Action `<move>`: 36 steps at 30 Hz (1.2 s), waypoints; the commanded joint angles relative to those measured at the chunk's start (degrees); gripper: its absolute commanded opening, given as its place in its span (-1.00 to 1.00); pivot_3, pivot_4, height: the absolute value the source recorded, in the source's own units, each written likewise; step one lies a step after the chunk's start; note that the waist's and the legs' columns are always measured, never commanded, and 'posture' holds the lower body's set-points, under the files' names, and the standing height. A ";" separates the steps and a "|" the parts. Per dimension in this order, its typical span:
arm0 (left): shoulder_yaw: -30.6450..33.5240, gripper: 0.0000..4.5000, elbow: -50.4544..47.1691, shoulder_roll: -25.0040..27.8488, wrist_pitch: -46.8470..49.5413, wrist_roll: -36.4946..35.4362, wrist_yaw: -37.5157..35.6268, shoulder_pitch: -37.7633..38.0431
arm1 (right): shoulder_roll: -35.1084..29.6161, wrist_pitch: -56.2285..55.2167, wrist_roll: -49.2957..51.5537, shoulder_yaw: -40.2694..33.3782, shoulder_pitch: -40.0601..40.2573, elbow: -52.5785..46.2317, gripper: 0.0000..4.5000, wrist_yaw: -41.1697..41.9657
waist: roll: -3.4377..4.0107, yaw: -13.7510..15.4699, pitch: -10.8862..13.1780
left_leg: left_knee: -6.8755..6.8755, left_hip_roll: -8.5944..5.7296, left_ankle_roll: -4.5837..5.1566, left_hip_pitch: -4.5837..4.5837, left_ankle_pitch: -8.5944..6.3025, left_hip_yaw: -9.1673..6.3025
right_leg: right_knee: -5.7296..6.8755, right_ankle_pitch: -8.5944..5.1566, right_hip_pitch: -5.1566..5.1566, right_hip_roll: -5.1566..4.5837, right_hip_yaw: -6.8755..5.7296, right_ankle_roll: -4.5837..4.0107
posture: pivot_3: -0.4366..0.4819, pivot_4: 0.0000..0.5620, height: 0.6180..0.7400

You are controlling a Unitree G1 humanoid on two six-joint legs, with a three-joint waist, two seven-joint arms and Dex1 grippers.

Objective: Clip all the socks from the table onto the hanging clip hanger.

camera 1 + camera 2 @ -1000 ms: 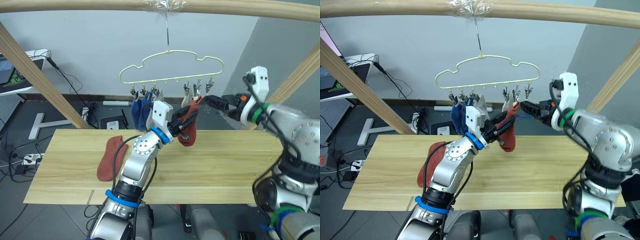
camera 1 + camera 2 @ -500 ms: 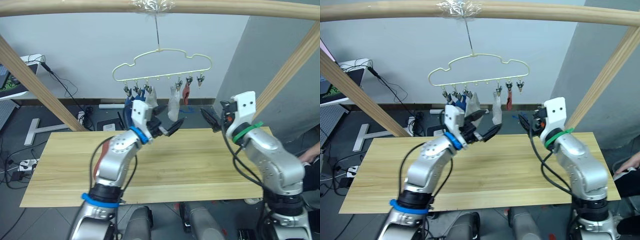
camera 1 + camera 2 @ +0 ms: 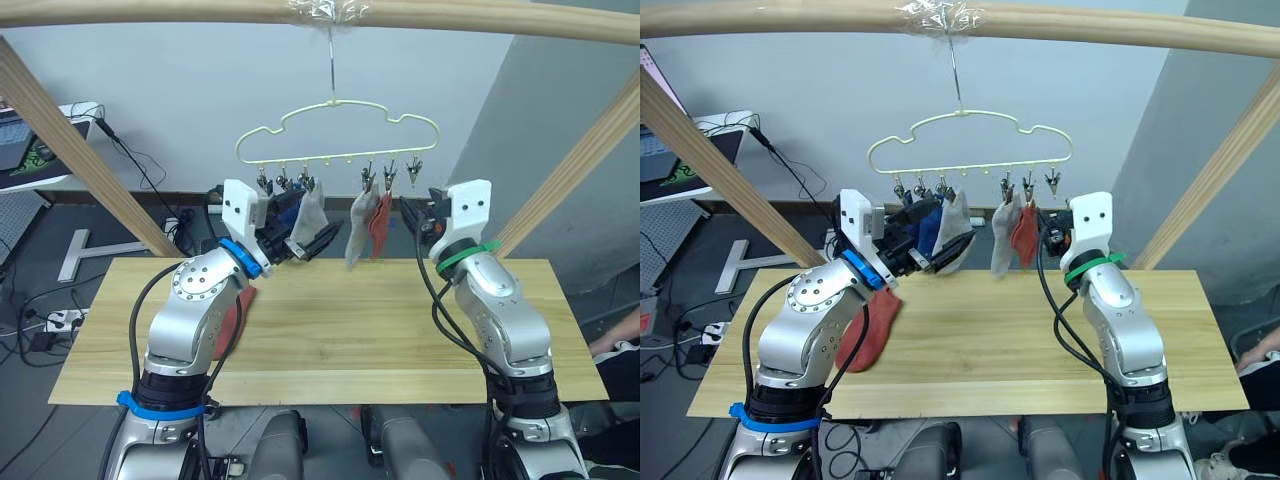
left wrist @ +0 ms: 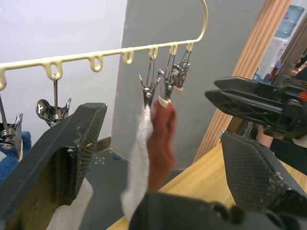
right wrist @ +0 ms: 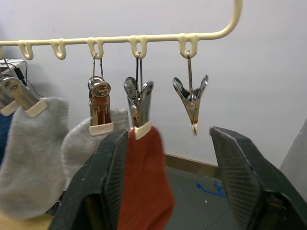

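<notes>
Five socks look clipped on the clip hanger [image 3: 340, 128] already: what seems to be two blue ones [image 3: 927, 228] on the robot's left end, then a light grey sock [image 3: 309, 217], a second grey sock [image 3: 360, 222], and a rust-red sock [image 5: 144, 184] next to it. The last clip [image 5: 191, 102] at the robot's right end hangs bare, pretty clear in the right wrist view.

That leaves one red sock [image 3: 870, 330] lying on the bench [image 3: 400, 330], toward the robot's left side, partly tucked behind the left arm.

Both tools are up near the hanger and neither carries anything. The left tool [image 4: 158, 158] has its fingers spread wide, with the grey and red socks dangling in the gap beyond them, not touching. The right tool [image 5: 165, 177] is also spread open, sitting beside the red sock and just below the empty clip.

So the step in hand looks like the gap between socks: one clipping is done and the last pickup hasn't begun. The next move probably calls for the left arm to drop down to the bench, pinch the leftover red sock near its cuff, and lift it across to the free clip, while the right tool squeezes that clip open. The hanger hangs from a single hook, so it'll likely swing if bumped.
</notes>
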 commanded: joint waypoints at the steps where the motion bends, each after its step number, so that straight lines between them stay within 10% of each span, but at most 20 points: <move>1: 0.58 0.95 -3.46 0.28 -0.15 -1.28 0.32 0.00 | 0.35 -2.57 -0.81 -0.71 -1.65 0.02 0.22 0.31 | 0.00 0.08 0.00 | 0.00 0.03 0.00 0.00 0.00 -0.03 | 0.01 0.00 0.00 0.00 -0.02 0.00 | -0.09 -0.16 1.00; 8: 0.56 0.95 -4.48 0.74 -0.13 -0.80 0.25 0.75 | 1.55 -5.46 -2.04 -1.89 -4.25 5.89 -0.37 -1.08 | 0.00 0.27 0.00 | 0.01 0.01 0.00 0.01 0.00 -0.01 | 0.05 0.00 0.00 -0.02 0.00 -0.01 | -0.01 -0.21 1.00; 36: 0.28 0.95 -7.87 0.92 3.00 -2.72 1.33 -1.81 | 2.21 -13.56 -5.85 -3.68 -15.40 24.64 -0.37 -1.28 | 0.00 1.40 0.00 | 0.00 0.01 0.00 0.00 0.00 -0.01 | 0.07 0.04 0.00 -0.06 -0.02 -0.07 | 0.04 -0.20 1.00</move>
